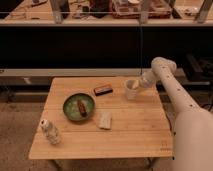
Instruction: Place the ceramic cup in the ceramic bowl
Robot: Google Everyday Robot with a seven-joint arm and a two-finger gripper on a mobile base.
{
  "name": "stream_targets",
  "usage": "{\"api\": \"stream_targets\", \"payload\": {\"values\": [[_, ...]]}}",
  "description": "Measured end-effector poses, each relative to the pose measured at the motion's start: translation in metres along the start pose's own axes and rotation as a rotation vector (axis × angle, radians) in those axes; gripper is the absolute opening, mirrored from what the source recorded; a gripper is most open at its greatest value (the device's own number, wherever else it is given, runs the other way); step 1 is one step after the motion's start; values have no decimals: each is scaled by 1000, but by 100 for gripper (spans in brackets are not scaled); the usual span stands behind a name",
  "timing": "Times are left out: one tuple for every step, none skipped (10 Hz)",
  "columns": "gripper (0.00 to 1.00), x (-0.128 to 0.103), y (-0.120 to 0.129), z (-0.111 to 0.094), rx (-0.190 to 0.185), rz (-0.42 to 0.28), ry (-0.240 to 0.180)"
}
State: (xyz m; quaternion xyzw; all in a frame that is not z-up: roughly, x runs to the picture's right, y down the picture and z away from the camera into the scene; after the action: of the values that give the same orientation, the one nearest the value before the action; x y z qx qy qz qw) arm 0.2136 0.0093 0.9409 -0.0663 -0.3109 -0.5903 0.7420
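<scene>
The end effector is at the rim of the ceramic cup; grasping or released, cannot tell.

you have a light wooden table standing on a speckled floor. on its left half sits the ceramic bowl, green and round. just behind and to the right of the bowl lies a small dark rectangular block. just in front and to the right of it lies a flat whitish packet. near the front left corner is a whitish bottle. at the back right is the ceramic cup, well apart from the bowl, with the gripper at its rim. you cannot tell whether the cup's base touches the wood.
</scene>
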Motion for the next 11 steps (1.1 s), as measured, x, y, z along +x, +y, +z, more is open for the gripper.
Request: {"api": "stream_targets", "payload": {"values": [[9,-2,-7,5,13,-9,-19],[3,0,-15,3,32,-21,-19],[0,1,-30,-11,56,-61,-19],[0,2,-43,-23,62,-104,-12],[0,0,-65,-38,55,-180,-11],[0,-4,-88,-49,46,-249,-13],[0,-12,-114,-58,41,-324,-21],[0,-19,-138,-64,43,-384,-31],[0,-29,-166,-65,52,-442,-50],[0,-35,-186,-64,63,-476,-64],[0,-43,-211,-58,82,-513,-88]]}}
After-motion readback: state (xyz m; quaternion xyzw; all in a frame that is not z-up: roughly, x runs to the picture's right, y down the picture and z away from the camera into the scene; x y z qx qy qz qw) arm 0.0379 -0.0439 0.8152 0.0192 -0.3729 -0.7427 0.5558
